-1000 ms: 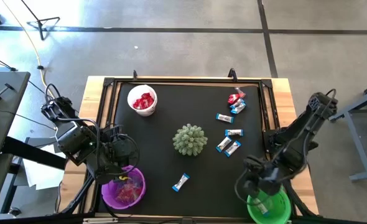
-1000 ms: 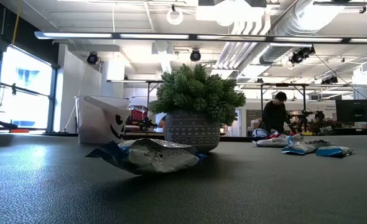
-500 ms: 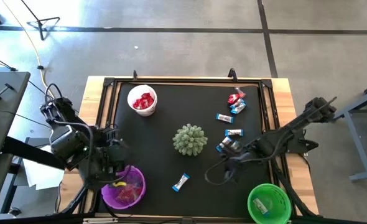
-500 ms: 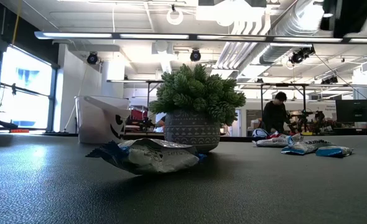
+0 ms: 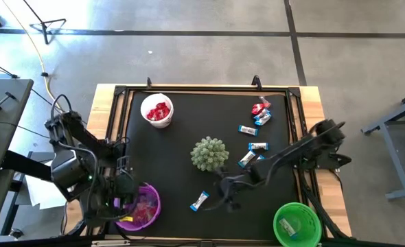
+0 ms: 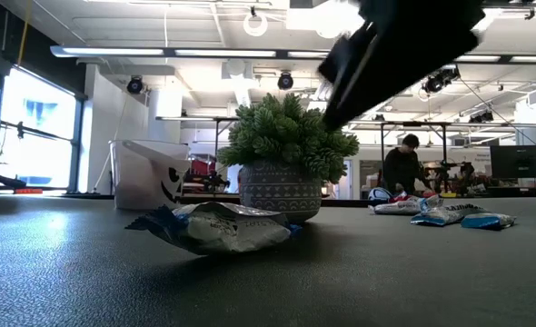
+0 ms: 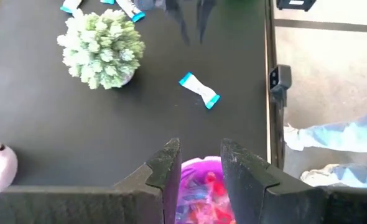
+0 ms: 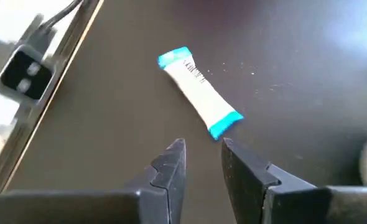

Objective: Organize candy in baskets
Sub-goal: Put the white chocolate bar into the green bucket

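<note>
Here's the target: a lone blue-and-silver candy (image 5: 200, 200) lying flat on the black surface (image 5: 175, 154), in front of the spiky green plant (image 5: 209, 154), between the purple basket (image 5: 138, 206) and the green basket (image 5: 296, 223). From the right wrist view it's a slim sachet, blue crimped ends, pale middle. I'd call it feather-light and crinkly, soft enough to squash and likely to skid on the mat, so the safest bite looks like across the narrow middle, not the flared ends.

The right hand (image 5: 228, 200) is reaching in just beside it, low over the surface. Its fingers (image 8: 171, 168) stand a narrow gap apart, nothing between them, with the wrapper's near end just ahead of the tips and not touching. That gap looks barely wider than the sachet, so alignment will matter.

More blue candies (image 5: 252, 154) wait in a loose scatter near the right edge, with a red one (image 5: 260, 106) farther back. The white basket (image 5: 157, 110) already holds red sweets.

Over on the left, the left hand (image 7: 198, 168) hangs above the purple basket, fingers slightly parted and empty, pink and red wrappers showing below the gap.
</note>
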